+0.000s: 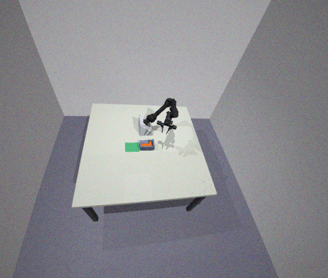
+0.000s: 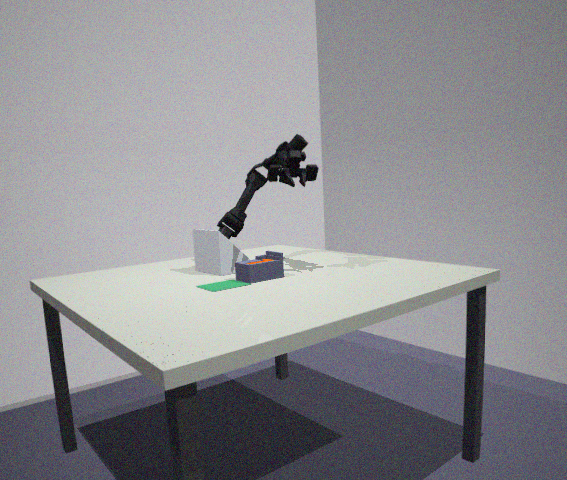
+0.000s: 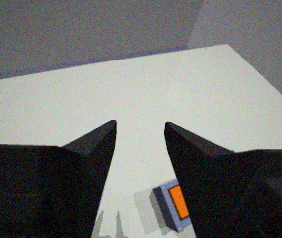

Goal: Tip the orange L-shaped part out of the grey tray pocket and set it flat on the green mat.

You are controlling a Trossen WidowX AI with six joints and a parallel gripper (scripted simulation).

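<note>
mat [image 1: 132,147]: green, flat on the table [image 1: 133,179], touching the left side of the tray.
tray [image 1: 147,148]: grey, just right of the mat, near the arm's white base block [image 1: 144,127].
part [image 1: 147,144]: orange, L-shaped, lying flush in the tray's pocket; in the wrist view only a strip of it [image 3: 179,201] shows past the right finger.
gripper [image 1: 165,130]: high above the table, right of and behind the tray, tips pointing down; fingers partly apart, grasping nothing.
</note>
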